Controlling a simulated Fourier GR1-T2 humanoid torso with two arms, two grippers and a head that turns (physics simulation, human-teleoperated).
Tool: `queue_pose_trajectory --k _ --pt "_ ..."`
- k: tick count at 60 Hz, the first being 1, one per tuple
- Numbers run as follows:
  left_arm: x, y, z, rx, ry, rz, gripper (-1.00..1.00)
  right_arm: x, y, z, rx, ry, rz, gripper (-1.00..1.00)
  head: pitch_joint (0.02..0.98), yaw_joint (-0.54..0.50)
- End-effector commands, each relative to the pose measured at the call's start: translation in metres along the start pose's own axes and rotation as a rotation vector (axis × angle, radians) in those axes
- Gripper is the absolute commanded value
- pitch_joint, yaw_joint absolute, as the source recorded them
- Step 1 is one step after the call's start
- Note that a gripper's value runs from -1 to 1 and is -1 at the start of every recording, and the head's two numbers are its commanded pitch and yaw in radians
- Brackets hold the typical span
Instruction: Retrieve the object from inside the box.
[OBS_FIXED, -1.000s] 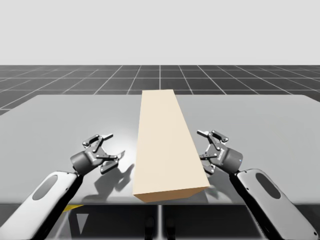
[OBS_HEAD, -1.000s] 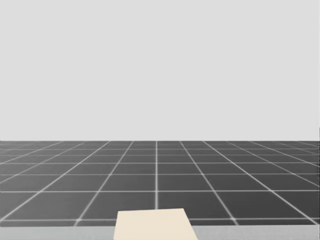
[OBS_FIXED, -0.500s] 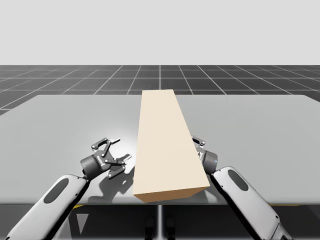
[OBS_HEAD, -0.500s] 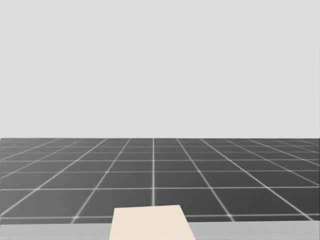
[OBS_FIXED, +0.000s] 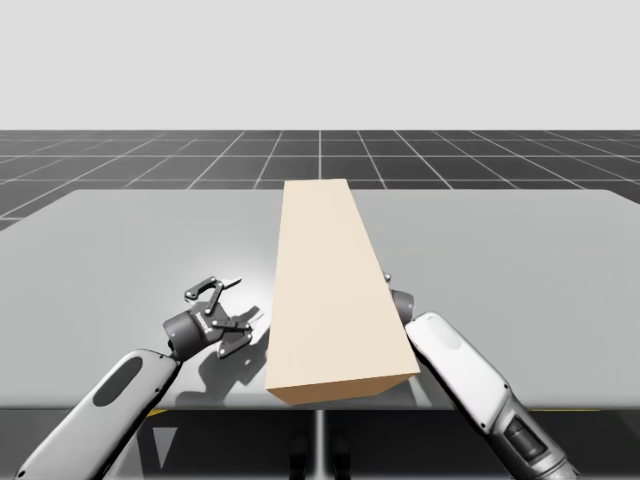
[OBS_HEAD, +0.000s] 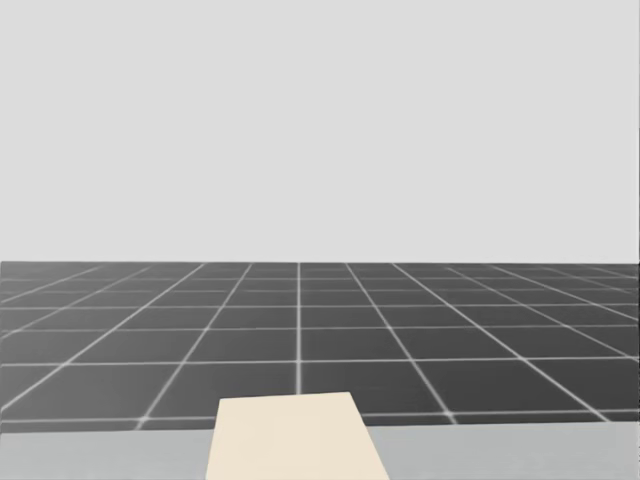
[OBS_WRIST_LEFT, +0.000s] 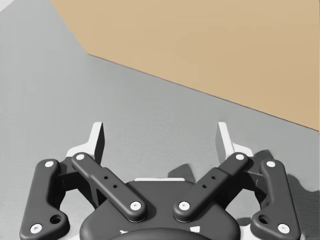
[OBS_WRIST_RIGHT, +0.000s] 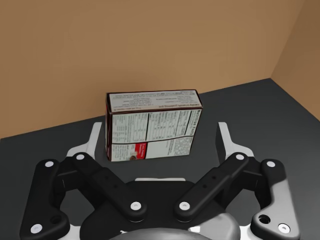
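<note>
A long beige box (OBS_FIXED: 330, 290) lies lengthwise on the grey table (OBS_FIXED: 130, 250); its far end (OBS_HEAD: 295, 440) appears in the head view. My right arm (OBS_FIXED: 450, 365) reaches into the box from its right side, where the box hides the hand. Inside, a small white carton with dark red edges (OBS_WRIST_RIGHT: 152, 125) stands on the dark floor, between the fingers of my open right gripper (OBS_WRIST_RIGHT: 161, 134), with a gap at one finger. My left gripper (OBS_FIXED: 243, 300) rests open beside the box's left wall (OBS_WRIST_LEFT: 200, 45), holding nothing (OBS_WRIST_LEFT: 161, 135).
Brown inner walls of the box (OBS_WRIST_RIGHT: 60, 50) close in behind and beside the carton. The table's front edge (OBS_FIXED: 200, 405) runs just below both arms. A dark gridded floor (OBS_FIXED: 150, 160) lies beyond the table.
My right arm has swung in from beside the box, and its gripper has gone inside. My left gripper has edged closer to the box. My head has turned slightly downward.
</note>
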Motion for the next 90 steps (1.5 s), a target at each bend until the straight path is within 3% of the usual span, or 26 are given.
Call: queue_pose_trajectory --k 1,15,37,53,55,56,57,71,90 --pt "-0.002 -0.001 -0.001 -0.001 0.006 -0.016 -1.00 -0.010 -0.005 -0.017 0.028 0.016 -0.009 -1.00 0.104 -0.05" --pt "-0.002 -0.002 -0.001 -0.003 0.010 -0.039 -1.00 -0.008 -0.013 -0.046 0.056 0.032 0.014 -1.00 0.120 -0.05" --pt "-0.005 -0.004 -0.004 -0.005 0.034 -0.076 -1.00 -0.018 -0.026 -0.075 0.089 0.063 -0.003 -1.00 0.134 -0.04" --pt "-0.007 -0.006 -0.004 -0.008 0.045 -0.101 -1.00 -0.024 -0.036 -0.091 0.077 0.088 -0.032 -1.00 0.136 -0.05" --pt "-0.007 -0.006 -0.004 -0.009 0.045 -0.103 -1.00 -0.024 -0.035 -0.092 0.053 0.080 -0.026 -0.67 0.134 -0.05" --pt "-0.007 -0.006 -0.004 -0.007 0.045 -0.105 -1.00 -0.025 -0.034 -0.092 0.036 0.090 -0.040 0.44 0.134 -0.05" --pt "-0.008 -0.006 -0.004 -0.006 0.046 -0.106 -1.00 -0.025 -0.033 -0.091 0.040 0.104 -0.043 1.00 0.133 -0.04" --pt "-0.008 -0.005 -0.003 -0.002 0.043 -0.111 -1.00 -0.014 -0.032 -0.070 0.019 0.083 -0.017 1.00 0.123 -0.05" --pt "-0.006 0.000 -0.002 0.032 0.025 -0.090 -1.00 0.010 -0.019 0.017 -0.110 0.027 0.071 1.00 0.114 -0.05"
